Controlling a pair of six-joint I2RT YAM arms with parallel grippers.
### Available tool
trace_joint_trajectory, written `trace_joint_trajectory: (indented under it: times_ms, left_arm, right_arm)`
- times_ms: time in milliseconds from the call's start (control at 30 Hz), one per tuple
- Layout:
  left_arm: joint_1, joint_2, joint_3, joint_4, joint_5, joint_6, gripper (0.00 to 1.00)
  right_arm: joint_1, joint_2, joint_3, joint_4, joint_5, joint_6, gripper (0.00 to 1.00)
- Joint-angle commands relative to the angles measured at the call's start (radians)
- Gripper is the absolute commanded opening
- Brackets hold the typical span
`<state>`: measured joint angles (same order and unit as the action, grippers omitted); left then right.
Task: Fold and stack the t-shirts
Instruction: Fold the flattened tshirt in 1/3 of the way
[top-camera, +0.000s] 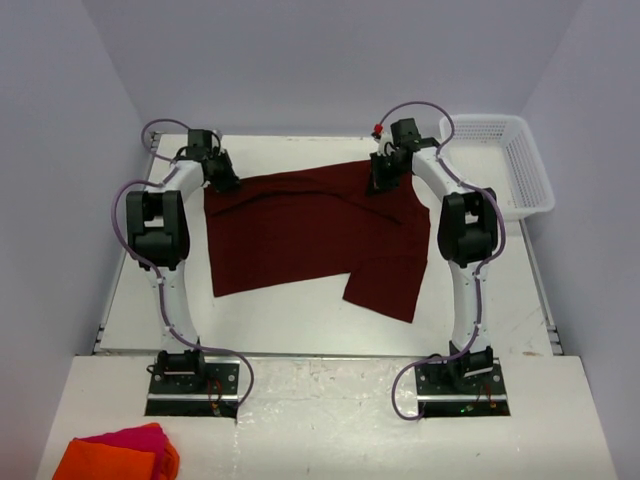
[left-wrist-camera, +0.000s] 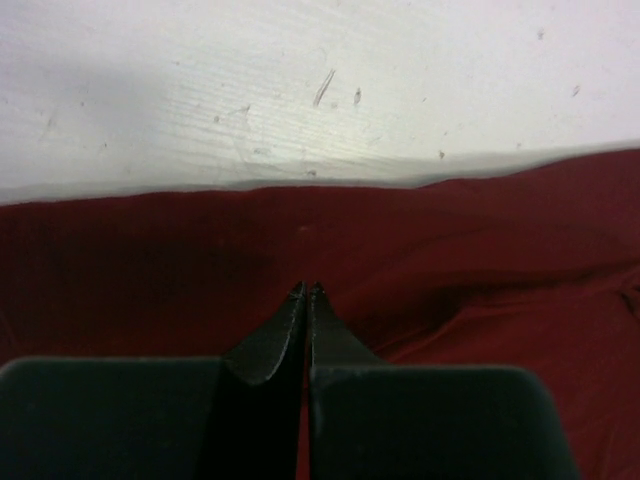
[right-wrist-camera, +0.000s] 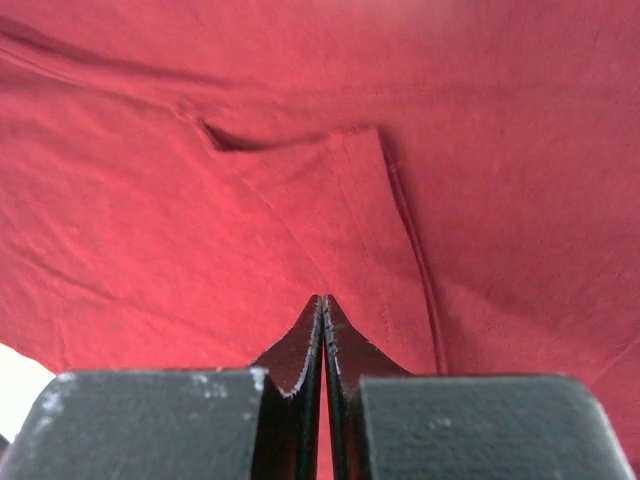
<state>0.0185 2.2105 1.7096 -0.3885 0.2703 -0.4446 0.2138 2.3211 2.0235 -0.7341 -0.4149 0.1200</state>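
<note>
The scuffed white table (top-camera: 290, 325) carries a soft, dark maroon t-shirt (top-camera: 300, 235), spread wide and creased along its far edge. The left gripper (top-camera: 226, 183) sits at its far left corner and the right gripper (top-camera: 380, 185) at its far right, both shut above the cloth.

Both arms reach forward, left hand (top-camera: 225, 183) and right hand (top-camera: 381, 185) lowered, fingers closed.

White basket (top-camera: 530, 170) on the table's (top-camera: 290, 320) far right corner; orange and pink cloths (top-camera: 120, 455) near left.
</note>
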Motion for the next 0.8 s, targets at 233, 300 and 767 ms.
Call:
trace_joint_trajectory:
  times_ms: [233, 300, 767]
  left_arm:
    - [-0.003, -0.023, -0.071, -0.03, -0.094, 0.01, 0.0]
    - [-0.002, -0.014, -0.068, -0.046, -0.109, 0.01, 0.0]
    - [0.003, 0.049, -0.042, -0.121, -0.258, 0.044, 0.0]
  right_arm:
    - [-0.005, -0.097, -0.066, -0.03, 0.151, 0.113, 0.0]
    - [-0.005, -0.12, -0.119, -0.027, 0.166, 0.118, 0.0]
    - [-0.007, -0.169, -0.244, -0.027, 0.285, 0.161, 0.0]
